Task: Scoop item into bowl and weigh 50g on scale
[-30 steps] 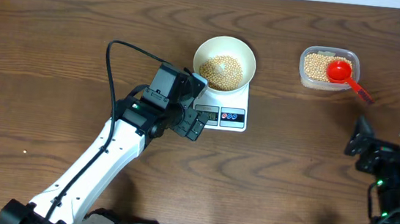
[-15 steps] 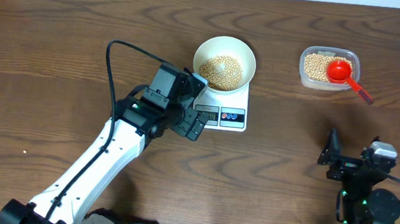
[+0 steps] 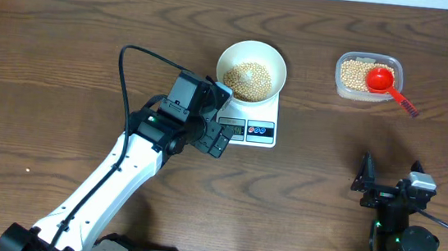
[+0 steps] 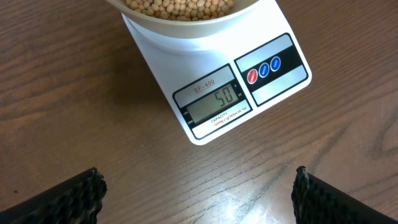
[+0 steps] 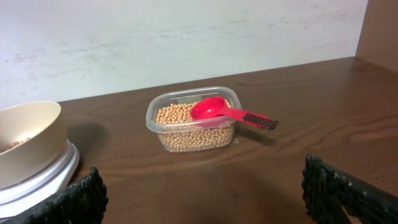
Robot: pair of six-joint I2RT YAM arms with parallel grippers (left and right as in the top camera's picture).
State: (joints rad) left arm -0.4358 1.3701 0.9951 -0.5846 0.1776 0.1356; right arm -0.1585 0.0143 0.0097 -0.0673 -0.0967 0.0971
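The white bowl [image 3: 251, 69] holds tan-yellow beans [image 3: 248, 79] and stands on the white scale [image 3: 258, 125]. In the left wrist view the scale [image 4: 249, 87] reads 50 under the bowl [image 4: 186, 25]. My left gripper [image 3: 216, 123] is open and empty, hovering just left of the scale's front; its fingers frame bare wood [image 4: 198, 196]. My right gripper [image 3: 386, 190] is open and empty near the table's front right, far from the scale; it faces the bean container [image 5: 205, 194].
A clear plastic container [image 3: 366, 77] of beans stands at the back right with a red scoop [image 3: 386, 83] resting in it, handle pointing right. It shows in the right wrist view [image 5: 193, 121] with the scoop [image 5: 217, 111]. A wall rises behind the table.
My right arm has come down lower and moved slightly left. The left arm, bowl and scale have not moved.
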